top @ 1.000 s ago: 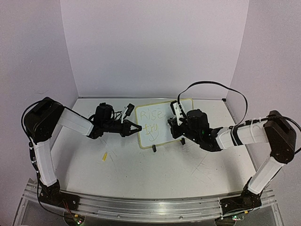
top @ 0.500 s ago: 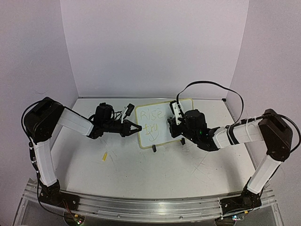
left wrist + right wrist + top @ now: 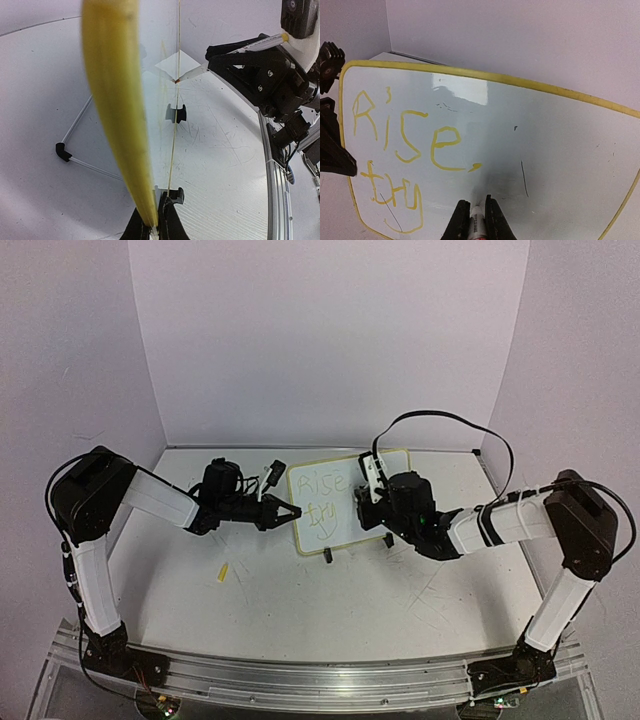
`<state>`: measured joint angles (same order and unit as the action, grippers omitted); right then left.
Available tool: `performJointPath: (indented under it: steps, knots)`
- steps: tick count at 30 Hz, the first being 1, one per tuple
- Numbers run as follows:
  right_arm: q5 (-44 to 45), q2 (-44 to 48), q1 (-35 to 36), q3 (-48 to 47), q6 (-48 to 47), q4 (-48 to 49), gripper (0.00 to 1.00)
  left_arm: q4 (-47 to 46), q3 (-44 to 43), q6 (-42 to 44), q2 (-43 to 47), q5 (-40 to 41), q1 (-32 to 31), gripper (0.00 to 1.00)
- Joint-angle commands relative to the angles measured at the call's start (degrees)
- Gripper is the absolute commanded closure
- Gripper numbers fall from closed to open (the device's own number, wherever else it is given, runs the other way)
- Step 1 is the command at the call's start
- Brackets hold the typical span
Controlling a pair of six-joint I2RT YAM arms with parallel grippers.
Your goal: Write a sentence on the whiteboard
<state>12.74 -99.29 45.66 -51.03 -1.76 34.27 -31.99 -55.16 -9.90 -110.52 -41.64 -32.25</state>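
The whiteboard [image 3: 345, 475] stands on the table on two black clip feet and bears yellow writing reading "Rise, try". My left gripper [image 3: 292, 512] is shut on its left yellow rim [image 3: 115, 100], with the jaws [image 3: 154, 231] pinching the edge. My right gripper [image 3: 362, 508] is shut on a marker [image 3: 477, 225], whose tip rests at the board face [image 3: 560, 150] just below and right of the comma. The left wrist view shows the marker [image 3: 265, 44] meeting the board edge-on.
A small yellow piece [image 3: 223, 572] lies on the table left of centre. A black cable [image 3: 450, 420] loops above the right arm. Walls close the table at the back and both sides. The left gripper [image 3: 332, 150] shows at the board's left edge.
My right arm has shifted slightly left, toward the board, with the marker. The left arm and the whiteboard have not moved.
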Motion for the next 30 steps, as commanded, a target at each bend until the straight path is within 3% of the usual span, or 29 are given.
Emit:
performJointPath:
  steps: [1,19,30]
  knots:
    - [1.53,-1.46,-0.29,-3.04,-0.75,3.02,1.0,5.97,-0.55,5.5,-0.65,8.76,0.95,1.0]
    - [-4.41,-3.0,0.69,-2.83,1.32,0.71,1.0,5.99,-0.84,5.33,-0.85,8.42,0.95,1.0]
    - [-3.1,-1.81,0.84,0.21,3.13,0.04,1.0,5.97,-1.07,5.24,-1.09,8.25,0.95,1.0]
